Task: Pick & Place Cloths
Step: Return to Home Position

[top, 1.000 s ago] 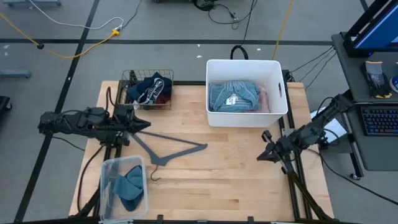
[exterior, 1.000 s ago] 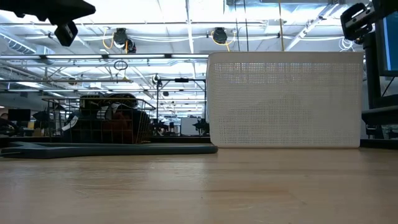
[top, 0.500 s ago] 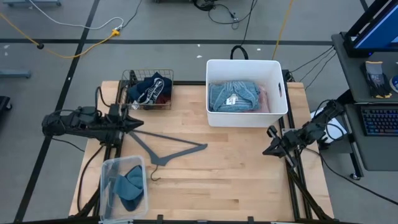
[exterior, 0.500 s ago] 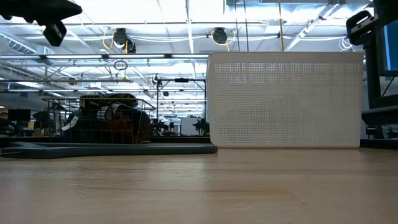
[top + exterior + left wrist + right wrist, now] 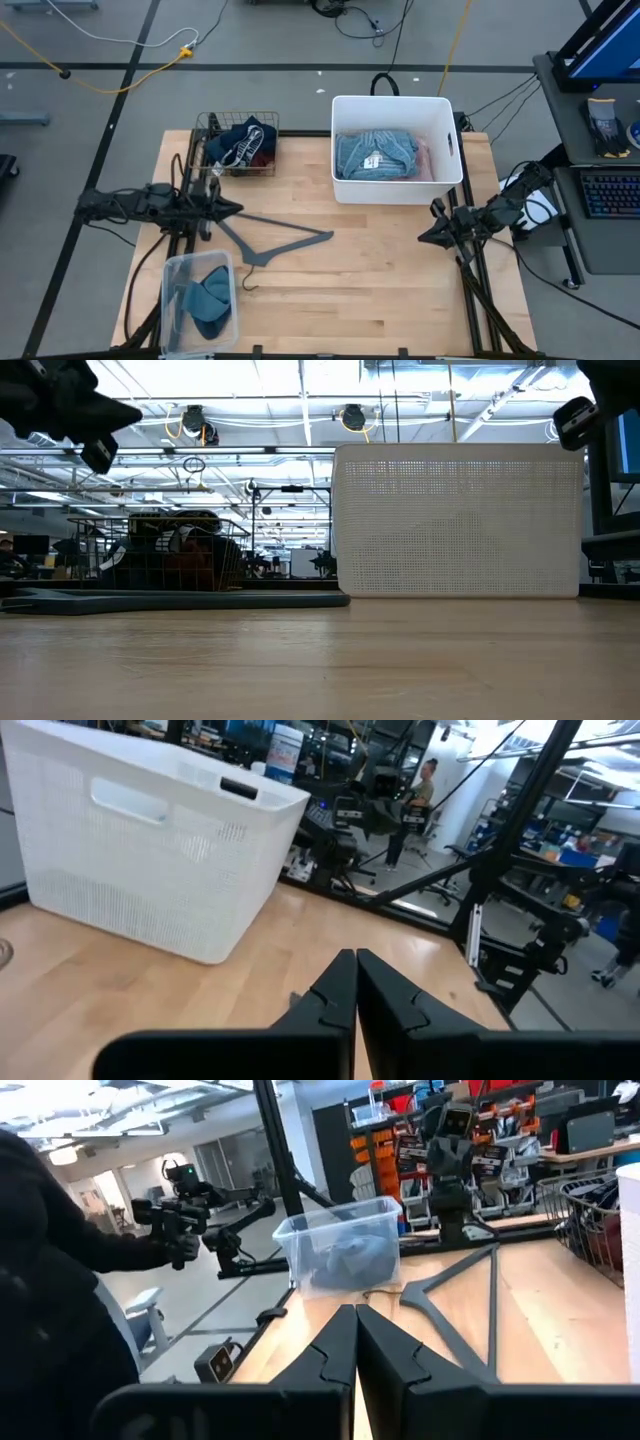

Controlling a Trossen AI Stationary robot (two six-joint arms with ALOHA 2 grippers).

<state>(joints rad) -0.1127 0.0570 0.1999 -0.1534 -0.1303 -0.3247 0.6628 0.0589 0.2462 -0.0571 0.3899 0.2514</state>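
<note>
At frame centre-left, L gripper (image 5: 232,208) hovering, fingers pressed together, empty, near hanger (image 5: 275,238) end. R gripper (image 5: 425,236) at right, likewise closed, empty. Cloths (image 5: 375,155) lying in white bin (image 5: 395,99), basket (image 5: 200,140), clear bin (image 5: 175,285). Risk: L arm clipping hanger, dragging it.

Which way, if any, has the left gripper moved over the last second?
Yes. In the low view the left gripper has dropped lower, from the picture's top edge down towards the top of the wire basket, which has stayed put.
</note>
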